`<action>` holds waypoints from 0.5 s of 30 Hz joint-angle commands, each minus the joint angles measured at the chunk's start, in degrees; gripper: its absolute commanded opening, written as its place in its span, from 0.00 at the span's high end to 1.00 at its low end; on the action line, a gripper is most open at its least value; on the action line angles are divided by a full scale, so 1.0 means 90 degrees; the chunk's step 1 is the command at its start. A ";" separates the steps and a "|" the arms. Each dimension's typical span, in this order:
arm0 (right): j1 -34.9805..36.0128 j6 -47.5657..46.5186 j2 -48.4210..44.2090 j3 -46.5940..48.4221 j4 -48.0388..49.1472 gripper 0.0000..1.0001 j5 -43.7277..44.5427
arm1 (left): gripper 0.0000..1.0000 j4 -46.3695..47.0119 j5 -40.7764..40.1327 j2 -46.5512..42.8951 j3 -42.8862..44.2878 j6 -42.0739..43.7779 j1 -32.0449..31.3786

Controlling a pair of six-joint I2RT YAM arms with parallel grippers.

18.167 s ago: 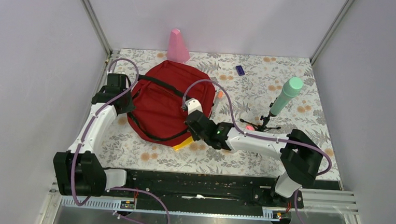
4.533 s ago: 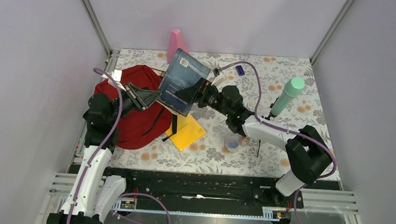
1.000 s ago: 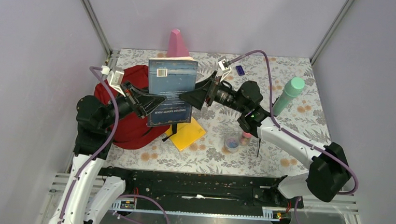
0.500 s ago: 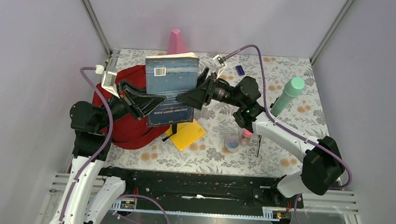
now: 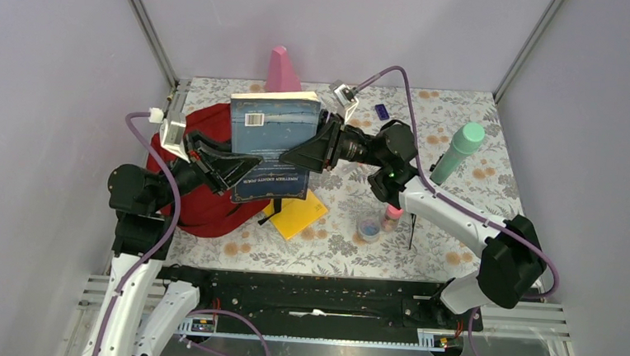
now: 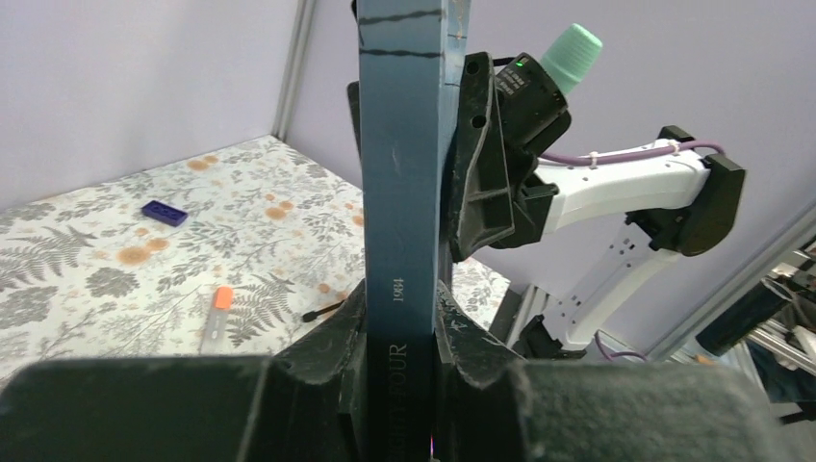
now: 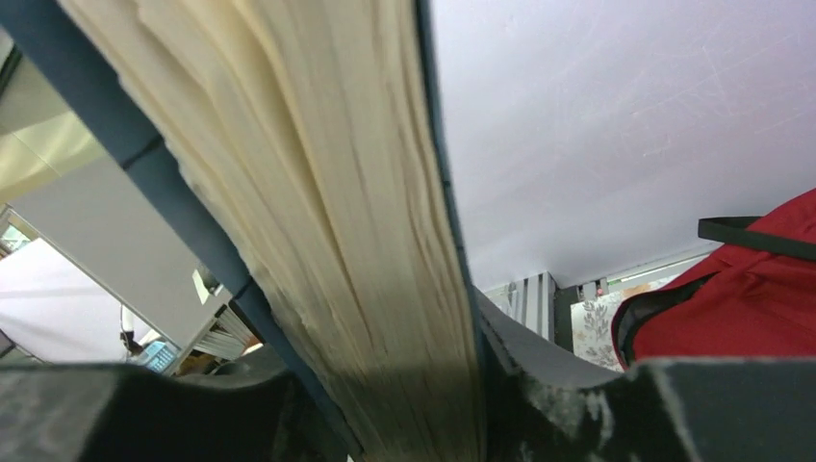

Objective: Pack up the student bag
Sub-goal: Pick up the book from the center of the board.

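Fingers of the left gripper [image 6: 399, 327] are clamping a thick blue paperback book [image 5: 272, 146]; the right gripper [image 7: 385, 385] is straddling it, grip unclear. Probably regrasping; next calls for steering it into the dark red fabric backpack [image 5: 203, 204].

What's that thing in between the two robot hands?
A blue book, clamped by the left gripper, its page edge between the right gripper's jaws. The top view shows it.

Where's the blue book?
Top view, left of centre: the blue book is held up between the left gripper and right gripper, by the student bag.
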 commanded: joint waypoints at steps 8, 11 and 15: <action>0.0047 -0.0206 -0.0272 -0.0037 -0.0045 0.79 0.0177 | 1.00 -0.0121 -0.0905 -0.0157 0.0333 0.0843 0.0011; 0.0047 -0.0520 -0.0419 -0.0083 -0.0562 1.00 0.0448 | 1.00 -0.0158 -0.0940 -0.0130 0.0278 0.0843 0.0010; 0.0047 -0.1185 -0.0753 -0.0201 -0.1636 1.00 0.1173 | 0.84 -0.0787 -0.1367 -0.0064 0.0336 0.1180 0.0017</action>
